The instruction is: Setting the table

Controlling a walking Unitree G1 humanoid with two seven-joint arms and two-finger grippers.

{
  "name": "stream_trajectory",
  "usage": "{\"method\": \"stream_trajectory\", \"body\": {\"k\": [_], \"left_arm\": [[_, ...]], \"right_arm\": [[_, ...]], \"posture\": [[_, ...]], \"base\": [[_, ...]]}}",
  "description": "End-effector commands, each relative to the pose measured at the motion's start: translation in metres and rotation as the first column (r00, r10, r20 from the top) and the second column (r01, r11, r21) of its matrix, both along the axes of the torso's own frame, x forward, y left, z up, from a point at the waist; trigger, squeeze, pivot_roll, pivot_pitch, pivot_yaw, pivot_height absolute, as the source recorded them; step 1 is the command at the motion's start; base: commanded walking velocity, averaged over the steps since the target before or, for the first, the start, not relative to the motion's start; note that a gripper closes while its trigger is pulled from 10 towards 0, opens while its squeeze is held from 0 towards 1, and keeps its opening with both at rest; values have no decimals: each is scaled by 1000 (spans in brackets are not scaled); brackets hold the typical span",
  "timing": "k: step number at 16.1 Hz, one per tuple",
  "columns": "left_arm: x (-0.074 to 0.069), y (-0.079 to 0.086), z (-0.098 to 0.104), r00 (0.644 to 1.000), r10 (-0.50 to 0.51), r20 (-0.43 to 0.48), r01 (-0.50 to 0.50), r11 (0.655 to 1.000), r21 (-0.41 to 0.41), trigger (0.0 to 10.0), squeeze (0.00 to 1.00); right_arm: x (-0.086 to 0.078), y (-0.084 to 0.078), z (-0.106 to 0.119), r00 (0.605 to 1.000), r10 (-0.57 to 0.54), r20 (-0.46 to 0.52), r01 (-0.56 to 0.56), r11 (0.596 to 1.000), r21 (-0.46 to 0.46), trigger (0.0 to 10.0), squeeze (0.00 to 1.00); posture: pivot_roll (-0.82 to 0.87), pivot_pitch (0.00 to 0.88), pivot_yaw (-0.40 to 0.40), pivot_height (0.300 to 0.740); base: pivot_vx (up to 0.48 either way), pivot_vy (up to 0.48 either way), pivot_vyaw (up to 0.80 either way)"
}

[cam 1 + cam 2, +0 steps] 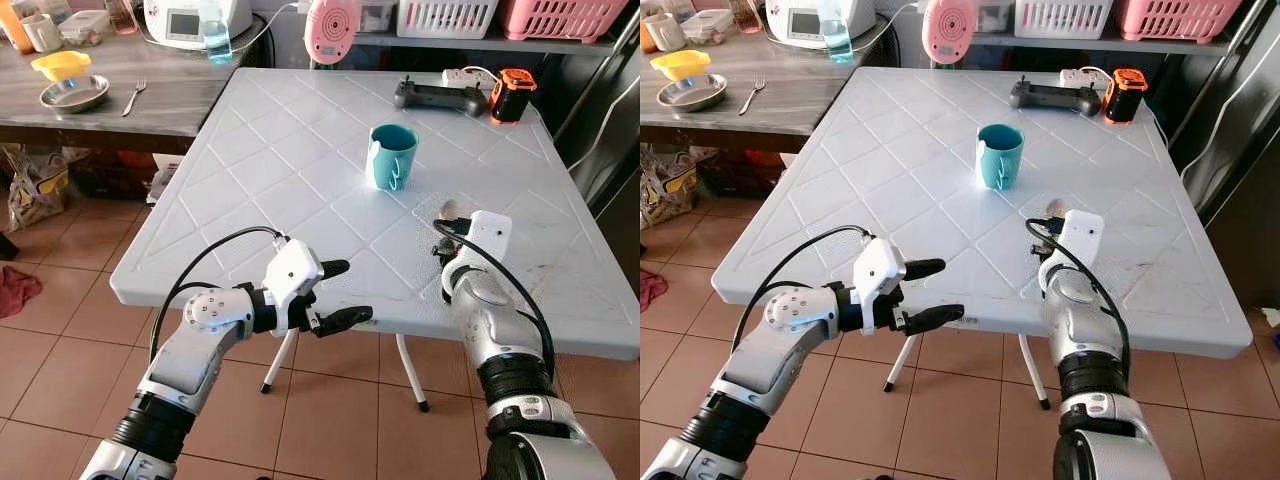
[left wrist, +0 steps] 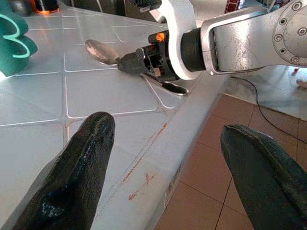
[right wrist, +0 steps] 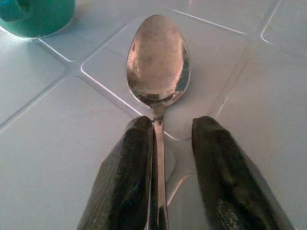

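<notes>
**Right tool at the spoon, left tool spread at the worktop edge**

Right tool (image 3: pixel 165 163) is resting low on the white worktop (image 1: pixel 300 150), its 2 black fingers (image 3: pixel 127 177) lying either side of a metal spoon (image 3: pixel 158 62). One finger is touching the handle, while a gap is showing between the handle and the other finger, so the fingers are parted rather than pinching it. The spoon is lying flat on the worktop, its bowl pointing ahead of the fingertips toward a teal mug (image 1: pixel 392 155), which is standing upright near the middle of the worktop, well apart from the near edge.

Left tool (image 1: pixel 340 292) is hovering at the near edge of the worktop, to the left of the right arm, with its 2 fingers spread wide and gripping nothing.

At the far side of the worktop, a black controller (image 1: pixel 440 96) and an orange and black device (image 1: pixel 512 94) are lying close together. To the left, a wooden worktop (image 1: pixel 150 100) is carrying a metal bowl (image 1: pixel 74 94) with a yellow item in it and a fork (image 1: pixel 133 96) just beside it.
</notes>
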State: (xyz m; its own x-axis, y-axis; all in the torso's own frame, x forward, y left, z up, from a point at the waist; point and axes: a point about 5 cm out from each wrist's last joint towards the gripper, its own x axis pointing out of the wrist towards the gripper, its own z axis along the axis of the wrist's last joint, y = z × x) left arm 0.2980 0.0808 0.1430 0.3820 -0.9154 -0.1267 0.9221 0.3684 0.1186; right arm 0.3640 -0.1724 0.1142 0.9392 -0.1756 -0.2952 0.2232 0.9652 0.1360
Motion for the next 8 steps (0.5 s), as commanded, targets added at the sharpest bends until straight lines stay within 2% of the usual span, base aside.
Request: {"method": "stream_trajectory", "body": {"k": [1, 8], "left_arm": [[-1, -2, -1, 1000, -13, 9, 13, 1000, 20, 10000, 0], [-1, -4, -2, 1000, -13, 3, 13, 1000, 20, 10000, 0]], "right_arm": [[-15, 5, -37, 985, 20, -171, -14, 999, 40, 0, 0], [-21, 1, -43, 981, 16, -191, -6, 999, 54, 0, 0]], "posture": [[89, 118, 21, 740], [84, 119, 20, 740]], "base": [[0, 0, 0], [0, 0, 0]]}}
